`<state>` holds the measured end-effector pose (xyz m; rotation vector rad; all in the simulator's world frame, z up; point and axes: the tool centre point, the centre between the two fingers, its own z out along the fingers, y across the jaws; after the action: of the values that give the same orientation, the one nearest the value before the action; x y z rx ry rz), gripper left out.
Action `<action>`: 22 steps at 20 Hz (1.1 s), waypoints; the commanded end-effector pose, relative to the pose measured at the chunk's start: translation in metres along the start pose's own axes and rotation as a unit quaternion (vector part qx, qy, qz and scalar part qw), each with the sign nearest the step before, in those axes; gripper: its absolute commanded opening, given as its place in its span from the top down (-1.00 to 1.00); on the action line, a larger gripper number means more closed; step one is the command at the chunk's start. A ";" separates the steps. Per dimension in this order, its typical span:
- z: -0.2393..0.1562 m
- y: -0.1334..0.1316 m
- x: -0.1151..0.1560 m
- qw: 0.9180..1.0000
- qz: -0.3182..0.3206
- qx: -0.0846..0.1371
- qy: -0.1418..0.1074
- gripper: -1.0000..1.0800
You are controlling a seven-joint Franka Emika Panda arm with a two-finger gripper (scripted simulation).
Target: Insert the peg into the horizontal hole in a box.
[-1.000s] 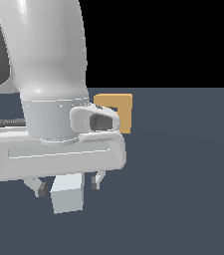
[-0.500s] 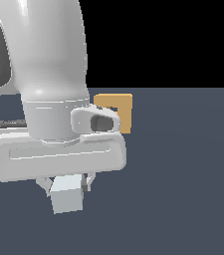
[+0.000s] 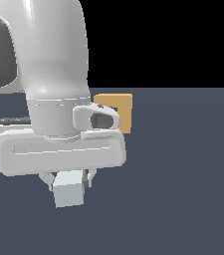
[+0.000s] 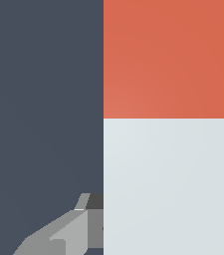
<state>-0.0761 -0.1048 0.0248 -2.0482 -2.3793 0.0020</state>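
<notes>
Now my gripper is closed around the peg's pale end, low over the dark floor, the box behind. A skewed hold could jam its orange end against the hole's rim.

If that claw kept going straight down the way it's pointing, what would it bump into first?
The floor. The gripper points downward with the peg between its fingers, so the peg would likely meet the floor first.
</notes>
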 end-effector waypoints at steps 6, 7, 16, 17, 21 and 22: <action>-0.011 0.010 0.032 1.000 0.022 -0.002 0.000 1.00; -0.013 0.012 0.038 1.000 0.026 -0.002 0.000 1.00; -0.035 0.039 0.105 0.997 0.074 -0.001 0.000 1.00; -0.037 0.043 0.113 0.997 0.080 -0.001 0.000 1.00; -0.047 0.057 0.140 0.995 0.100 -0.001 0.000 1.00; -0.049 0.060 0.146 0.995 0.104 -0.001 0.000 1.00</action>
<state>-0.0429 0.0387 0.0687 -2.2673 -2.1718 0.0025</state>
